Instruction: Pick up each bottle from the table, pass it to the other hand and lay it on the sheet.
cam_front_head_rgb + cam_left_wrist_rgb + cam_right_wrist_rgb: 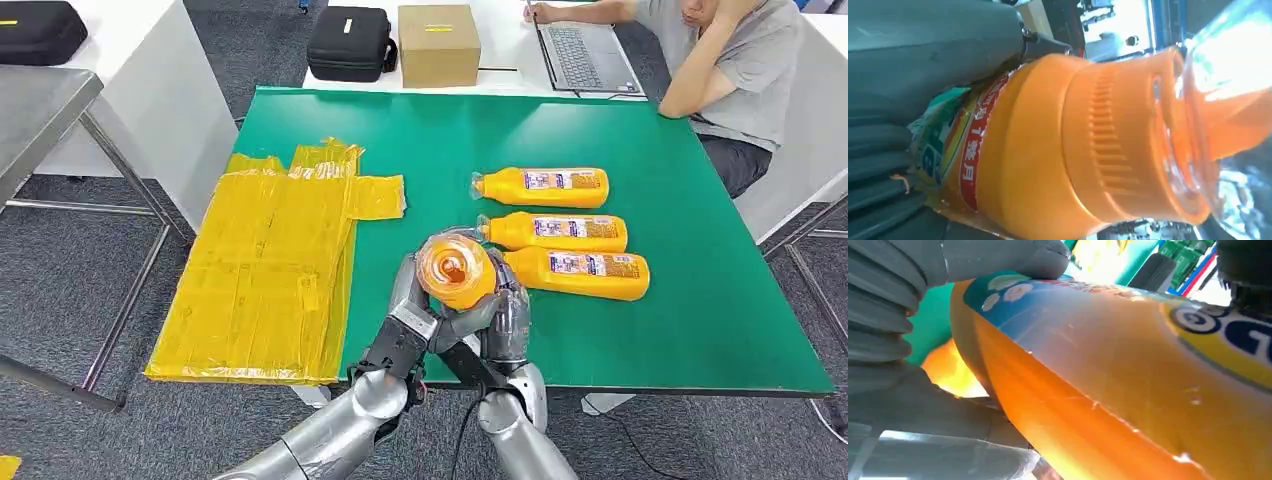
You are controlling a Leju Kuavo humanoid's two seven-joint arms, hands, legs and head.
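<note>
Over the near edge of the green worktop you've got both hands on one orange bottle, cap end pointing up at the head camera. Your left hand comes up from the left with its fingers wrapped around the labelled body just behind the cap. Your right hand cups it from the other side, fingers closed against the lower body. Three more bottles lie on their sides just to the right, in a row toward the far edge. The yellow sheet hangs over the left edge, nothing on it yet.
</note>
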